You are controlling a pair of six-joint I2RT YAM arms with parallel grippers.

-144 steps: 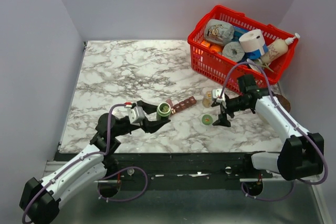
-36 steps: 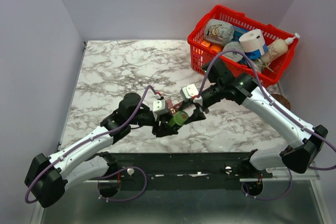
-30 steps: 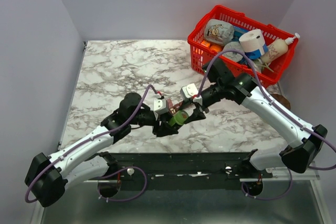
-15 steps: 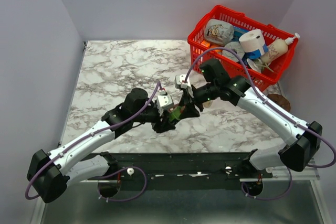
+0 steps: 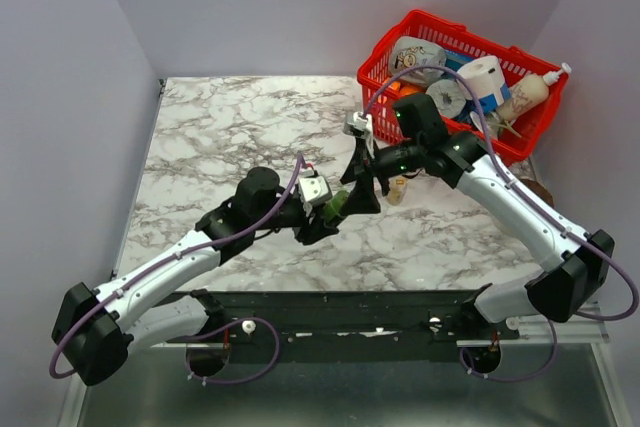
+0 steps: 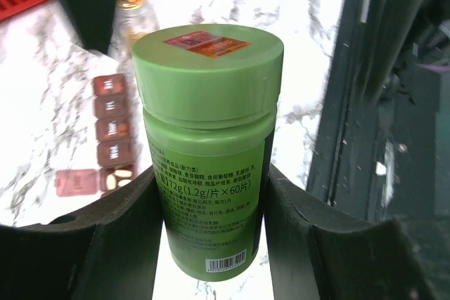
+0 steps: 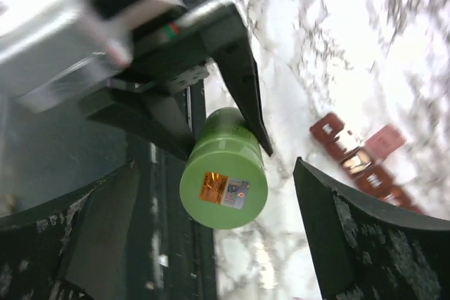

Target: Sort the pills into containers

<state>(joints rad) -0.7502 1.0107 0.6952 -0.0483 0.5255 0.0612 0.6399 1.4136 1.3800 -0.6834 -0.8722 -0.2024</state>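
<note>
Marble table point(image 5: 220, 127) bears containers point(image 6: 112, 138) near left hand point(image 6: 211, 198) clasping green bottle point(image 6: 207, 96).

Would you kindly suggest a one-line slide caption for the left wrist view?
Left gripper holding a capped green pill bottle over the marble table, the pill organiser lying beyond with one lid open.

Grey-veined white marble tabletop point(image 5: 250, 117), plain pale lilac walls point(image 5: 300, 7), even light

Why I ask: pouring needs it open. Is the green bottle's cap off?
No, the green cap sits on the bottle held in the left gripper.
</note>
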